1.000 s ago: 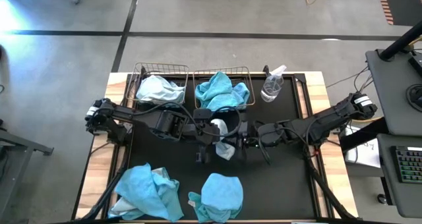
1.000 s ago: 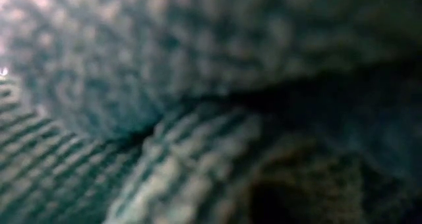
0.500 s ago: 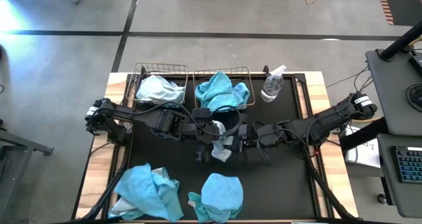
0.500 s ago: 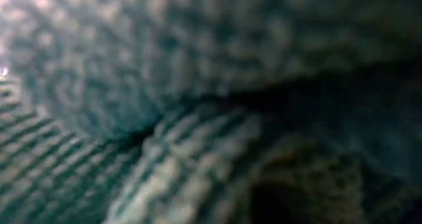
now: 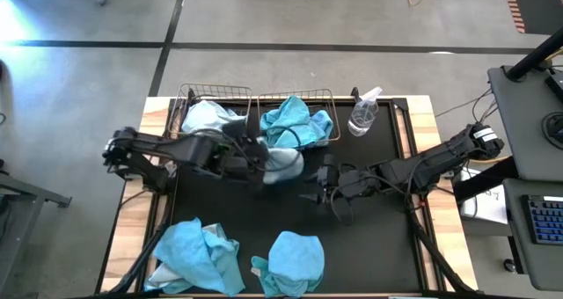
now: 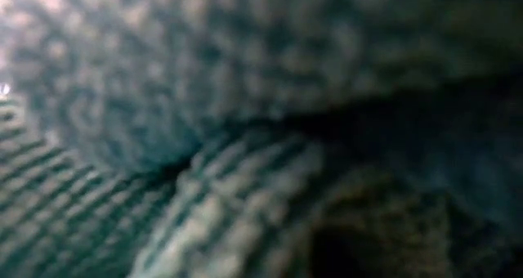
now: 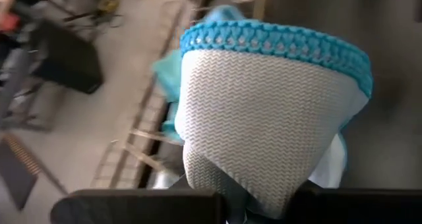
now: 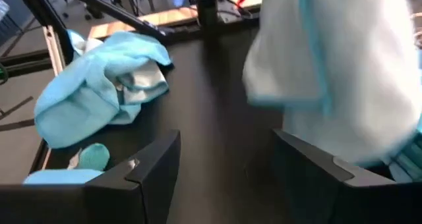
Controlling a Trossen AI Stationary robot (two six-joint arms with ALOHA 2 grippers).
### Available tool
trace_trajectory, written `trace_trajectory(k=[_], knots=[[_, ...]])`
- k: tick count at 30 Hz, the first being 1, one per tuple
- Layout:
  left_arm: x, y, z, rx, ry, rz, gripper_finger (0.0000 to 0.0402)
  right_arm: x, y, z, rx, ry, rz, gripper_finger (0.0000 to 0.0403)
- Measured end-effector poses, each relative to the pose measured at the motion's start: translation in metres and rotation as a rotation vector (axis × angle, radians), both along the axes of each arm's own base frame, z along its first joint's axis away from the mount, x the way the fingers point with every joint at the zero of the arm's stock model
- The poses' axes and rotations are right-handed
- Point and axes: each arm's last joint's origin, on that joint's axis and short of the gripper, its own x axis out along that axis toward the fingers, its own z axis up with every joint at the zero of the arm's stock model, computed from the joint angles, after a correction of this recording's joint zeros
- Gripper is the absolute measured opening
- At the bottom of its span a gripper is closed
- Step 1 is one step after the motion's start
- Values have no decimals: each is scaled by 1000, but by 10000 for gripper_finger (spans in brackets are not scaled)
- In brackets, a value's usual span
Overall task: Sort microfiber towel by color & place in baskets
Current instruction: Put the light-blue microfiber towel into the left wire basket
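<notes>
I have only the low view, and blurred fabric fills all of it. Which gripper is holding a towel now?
Observer: The left gripper is shut on a pale towel with a turquoise edge, just in front of the baskets.
Operator: And the right gripper, does it hold anything?
Observer: No. The right gripper is open and empty, low over the black mat, beside that towel.
Operator: Which basket has the pale colour?
Observer: The left basket holds a pale cloth. The right basket holds a turquoise cloth.
</notes>
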Motion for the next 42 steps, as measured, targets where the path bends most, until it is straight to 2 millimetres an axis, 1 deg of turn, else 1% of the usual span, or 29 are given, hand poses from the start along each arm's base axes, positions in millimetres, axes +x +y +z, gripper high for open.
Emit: trace_trajectory(k=[5, 12, 16, 19, 24, 31, 38, 42], knots=[[-33, 14, 26, 68, -87, 113, 3, 0, 0, -1, -3, 11, 0, 224], [-89, 45, 59, 112, -256, 325, 4, -1, 0, -1, -3, 10, 0, 224], [-113, 64, 72, 105, -342, 431, 4, 0, 0, -1, -2, 10, -1, 224], [-125, 78, 77, 123, -372, 512, 5, 0, 0, -1, -2, 7, -1, 224], [-138, 99, 80, 175, -381, 644, 5, 0, 0, -1, -2, 7, -1, 224], [-145, 128, 78, 224, -321, 794, 5, -1, 0, -1, -4, 15, -1, 224], [-140, 151, 67, 239, -261, 907, 6, -1, -1, -4, -8, 27, -1, 224], [-135, 159, 62, 252, -233, 932, 22, -3, -1, -8, -18, 58, -1, 224]])
